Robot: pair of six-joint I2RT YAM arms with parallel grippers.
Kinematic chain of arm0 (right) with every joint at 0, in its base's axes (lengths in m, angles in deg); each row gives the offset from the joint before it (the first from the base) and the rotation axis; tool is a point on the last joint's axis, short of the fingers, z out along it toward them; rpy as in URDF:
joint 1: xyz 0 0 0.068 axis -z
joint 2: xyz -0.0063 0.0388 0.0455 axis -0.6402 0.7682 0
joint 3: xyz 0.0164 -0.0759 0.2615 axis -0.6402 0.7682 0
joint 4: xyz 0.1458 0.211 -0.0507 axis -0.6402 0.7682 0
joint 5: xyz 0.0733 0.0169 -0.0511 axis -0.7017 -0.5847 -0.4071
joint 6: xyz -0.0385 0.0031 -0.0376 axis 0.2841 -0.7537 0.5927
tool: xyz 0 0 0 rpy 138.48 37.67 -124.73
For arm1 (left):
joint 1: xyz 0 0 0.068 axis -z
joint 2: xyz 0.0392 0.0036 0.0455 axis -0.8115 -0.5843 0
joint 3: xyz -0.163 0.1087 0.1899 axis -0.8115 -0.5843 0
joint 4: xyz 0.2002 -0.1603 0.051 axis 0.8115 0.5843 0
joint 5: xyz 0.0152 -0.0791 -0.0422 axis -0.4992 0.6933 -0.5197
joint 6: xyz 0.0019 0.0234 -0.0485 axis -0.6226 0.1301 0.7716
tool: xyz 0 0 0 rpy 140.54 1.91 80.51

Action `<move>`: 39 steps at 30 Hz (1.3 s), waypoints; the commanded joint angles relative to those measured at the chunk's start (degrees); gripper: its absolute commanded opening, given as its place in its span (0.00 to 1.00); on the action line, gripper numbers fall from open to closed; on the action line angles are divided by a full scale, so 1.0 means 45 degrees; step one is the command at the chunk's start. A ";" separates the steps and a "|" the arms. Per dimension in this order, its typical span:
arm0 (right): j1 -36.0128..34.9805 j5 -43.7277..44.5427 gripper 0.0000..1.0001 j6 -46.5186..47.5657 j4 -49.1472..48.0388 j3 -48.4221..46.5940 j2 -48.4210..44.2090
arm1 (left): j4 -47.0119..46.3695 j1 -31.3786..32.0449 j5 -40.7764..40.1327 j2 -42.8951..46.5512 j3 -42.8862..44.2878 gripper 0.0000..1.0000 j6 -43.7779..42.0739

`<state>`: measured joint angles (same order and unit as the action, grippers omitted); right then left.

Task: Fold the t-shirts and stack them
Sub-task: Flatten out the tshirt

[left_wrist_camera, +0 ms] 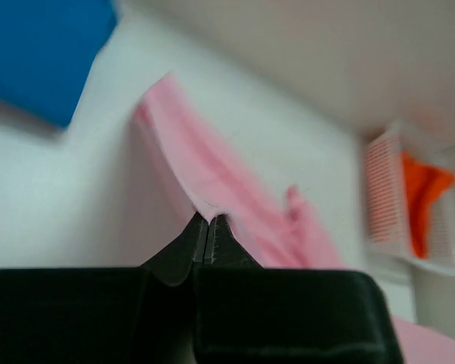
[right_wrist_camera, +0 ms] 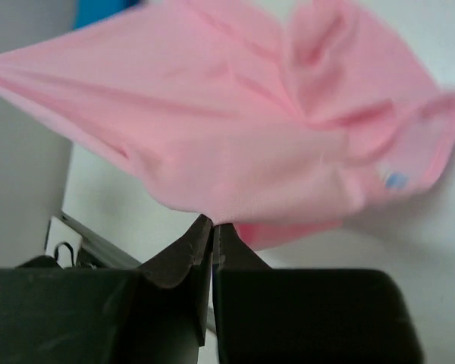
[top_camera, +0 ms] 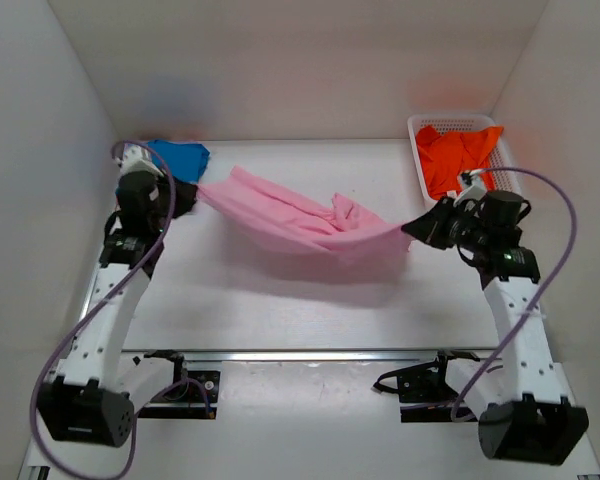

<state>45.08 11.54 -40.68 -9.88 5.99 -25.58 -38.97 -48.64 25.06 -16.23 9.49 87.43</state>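
Stretching across the middle of the white surface (top_camera: 230, 310) is the light pink t-shirt (top_camera: 300, 225), strung out like a hammock between the two arms. It runs from near the far left corner down toward the right edge, and the cloth sags in the middle with a soft shadow under it. It's bunched and twisted rather than flat, with a knot of folds right of centre. I can't tell if the lowest bit touches the surface. The right wrist view shows a small label near one hem.

Next down in size, the white lattice basket (top_camera: 420, 130) sits in the far right corner with the orange t-shirt (top_camera: 455, 155) crumpled inside it, one bit draped over the rim. The bright blue t-shirt (top_camera: 180, 155) lies in the far left corner, looking flat with straight edges.

The left gripper (left_wrist_camera: 208, 220) is pinched tight on the pink t-shirt's left end, just beside the blue one. The right gripper (right_wrist_camera: 211, 221) is clamped the same way on the shirt's right end, close to the basket.
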 commanded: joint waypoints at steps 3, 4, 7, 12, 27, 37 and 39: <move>0.0331 -0.0719 0.00 -0.1624 -0.1112 -0.2980 -0.2298 | 0.1691 0.0395 -0.0369 0.2298 0.3644 0.00 -0.0324; 0.0022 -0.0445 0.00 -0.1683 -0.0993 -0.3741 -0.2473 | 0.1770 0.0337 -0.0601 0.2902 0.4036 0.00 -0.0245; -0.0374 0.0241 0.01 -0.1878 -0.1010 -0.5130 -0.3021 | 0.2160 0.0626 -0.1421 0.3804 0.5051 0.00 -0.0243; -0.0255 0.0165 0.00 -0.2247 -0.0328 -0.7087 -0.2592 | 0.3196 0.1565 -0.2573 0.3475 0.7064 0.00 -0.0809; -0.0977 -0.0403 0.00 -0.0964 -0.0370 -0.5969 0.3786 | 0.1594 -0.0445 0.1642 -0.2596 0.5910 0.00 -0.1357; 0.0310 -0.1125 0.00 -0.1332 0.0397 -1.1938 0.4636 | 0.3119 -0.1031 0.1156 -0.2427 1.1444 0.00 -0.1904; 0.0662 -0.1398 0.01 -0.1332 0.0044 -1.0551 0.4090 | 0.2828 -0.0856 0.1193 -0.1433 1.0139 0.00 -0.1807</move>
<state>45.98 8.40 -46.30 -9.94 -46.94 -5.12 -26.28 -53.03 30.57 -30.46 58.47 80.11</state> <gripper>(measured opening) 0.006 0.029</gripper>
